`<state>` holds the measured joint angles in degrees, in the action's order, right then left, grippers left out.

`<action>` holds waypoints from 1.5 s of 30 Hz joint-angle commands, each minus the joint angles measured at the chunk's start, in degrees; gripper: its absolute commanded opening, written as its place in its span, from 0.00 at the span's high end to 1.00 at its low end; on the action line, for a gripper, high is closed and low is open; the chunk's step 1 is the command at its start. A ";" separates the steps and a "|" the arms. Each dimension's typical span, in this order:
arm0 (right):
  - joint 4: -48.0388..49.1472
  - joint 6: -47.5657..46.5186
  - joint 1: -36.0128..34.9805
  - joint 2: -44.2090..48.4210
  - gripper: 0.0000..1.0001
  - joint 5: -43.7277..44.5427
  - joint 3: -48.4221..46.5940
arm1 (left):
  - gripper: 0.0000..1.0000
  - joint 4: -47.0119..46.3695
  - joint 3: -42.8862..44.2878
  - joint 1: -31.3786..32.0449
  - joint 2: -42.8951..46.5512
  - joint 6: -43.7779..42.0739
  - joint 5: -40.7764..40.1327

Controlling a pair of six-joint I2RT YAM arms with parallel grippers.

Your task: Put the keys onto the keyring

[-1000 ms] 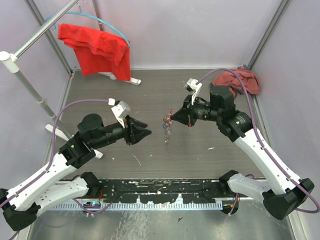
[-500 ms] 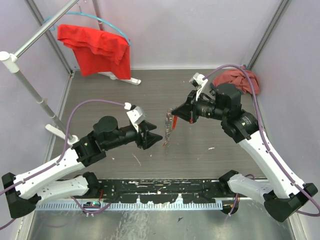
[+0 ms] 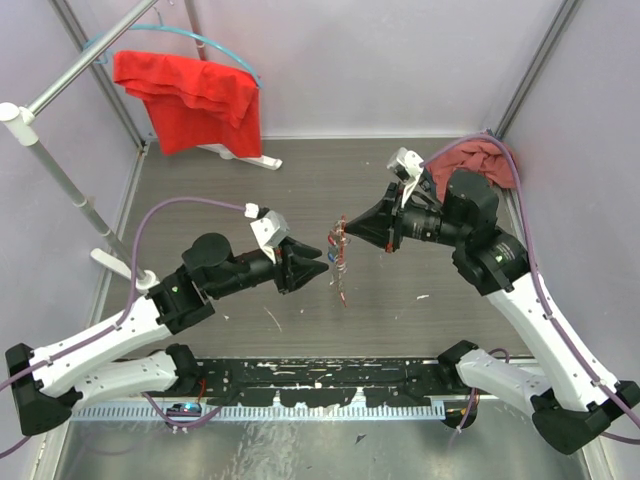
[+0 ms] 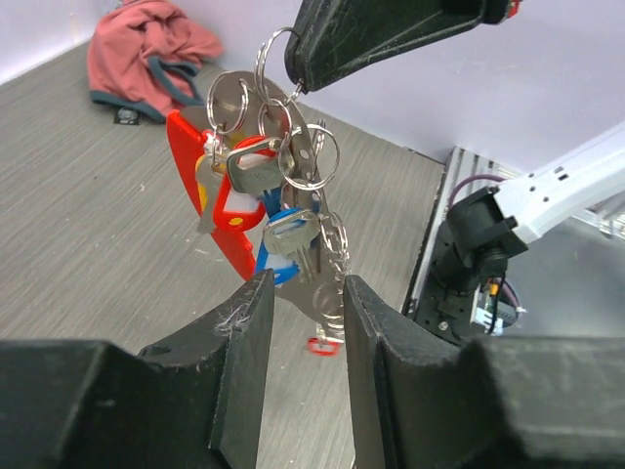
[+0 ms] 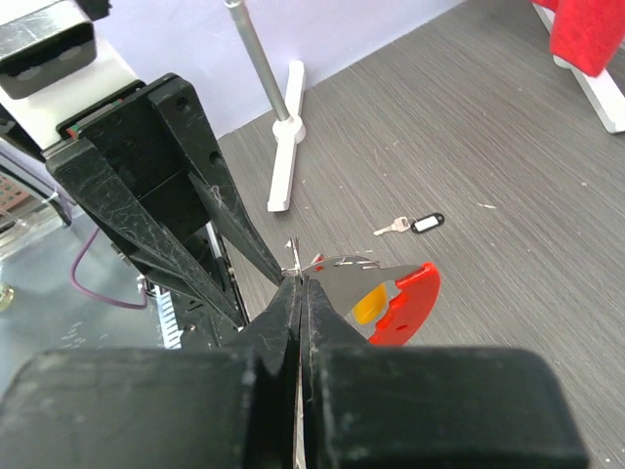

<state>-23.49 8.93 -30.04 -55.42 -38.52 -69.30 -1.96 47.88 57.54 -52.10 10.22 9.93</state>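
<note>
Over the last second the left arm (image 3: 215, 265) has edged a little closer, so its tips now sit right at the hanging bunch instead of a little short of it. The right arm (image 3: 470, 215) has lifted and tilted a little, bringing the bunch to meet it. That looks like the set-up for working a key against the ring.

The keyring (image 4: 276, 44) hangs in the air above the middle of the counter. The right jaws are pressed together on its top loop, and the red tag (image 4: 200, 176) and the keys (image 4: 283, 249) dangle below. The left jaws stand partly spread with the bunch hanging just beyond their tips. Whether they touch the metal yet is hard to say from the wrist view.

Both arms are stretched low and roughly level, pointing at each other. A lone key with a black tag (image 5: 408, 225) lies on the counter, apart from the bunch
</note>
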 commanded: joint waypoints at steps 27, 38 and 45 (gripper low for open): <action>5.28 -0.23 -0.20 4.27 0.99 -3.35 -1.35 | 0.51 -5.75 0.85 0.23 3.34 1.22 3.25; -0.61 -10.47 -0.19 5.36 0.99 -10.47 -2.41 | 0.52 8.18 14.39 0.28 2.74 -9.99 10.88; -1.71 -12.02 -0.19 6.21 0.99 -14.46 -2.26 | 0.56 10.57 18.62 0.23 -1.77 -11.60 18.84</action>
<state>-26.68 -1.04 -30.04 -51.09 -49.01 -68.88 5.32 64.66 57.60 -51.81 0.78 23.20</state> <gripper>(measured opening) 0.029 0.441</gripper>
